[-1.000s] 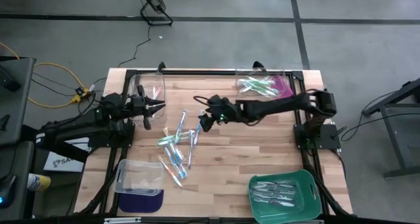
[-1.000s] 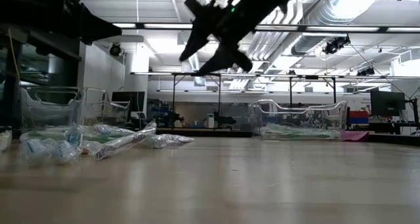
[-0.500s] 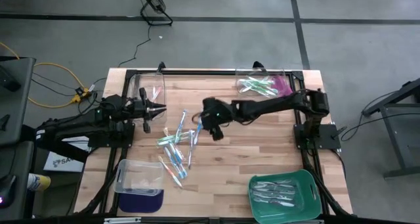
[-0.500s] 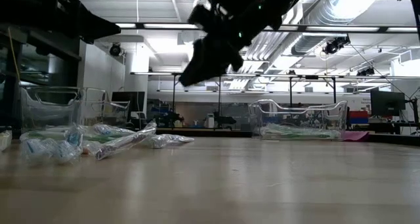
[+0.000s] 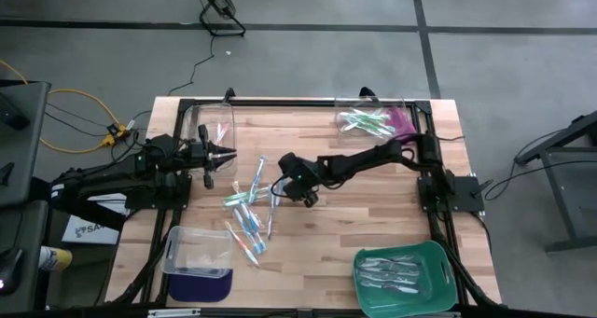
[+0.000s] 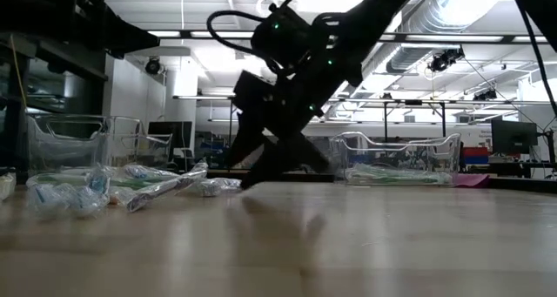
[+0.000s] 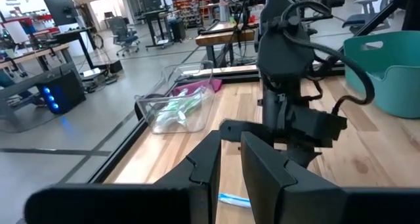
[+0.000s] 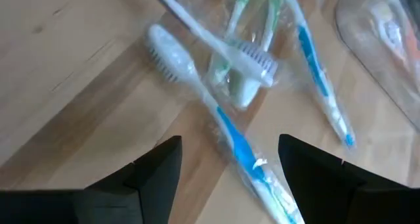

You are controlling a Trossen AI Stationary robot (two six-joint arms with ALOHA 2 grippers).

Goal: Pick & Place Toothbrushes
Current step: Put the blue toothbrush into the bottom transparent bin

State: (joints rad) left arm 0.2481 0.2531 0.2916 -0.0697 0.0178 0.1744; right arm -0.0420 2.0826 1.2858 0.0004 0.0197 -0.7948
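Right tool (image 8: 226, 165) agape — over toothbrushes (image 8: 223, 119).

The high view looks straight down on the whole table (image 5: 373, 215). The low view faces level across it, sharing the toothbrushes (image 6: 130, 188) at nine o'clock.

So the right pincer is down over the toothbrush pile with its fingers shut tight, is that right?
Not quite. The right pincer is over the toothbrush pile, but its fingers are open; the right wrist view shows them spread either side of a blue-and-white toothbrush lying on the table.
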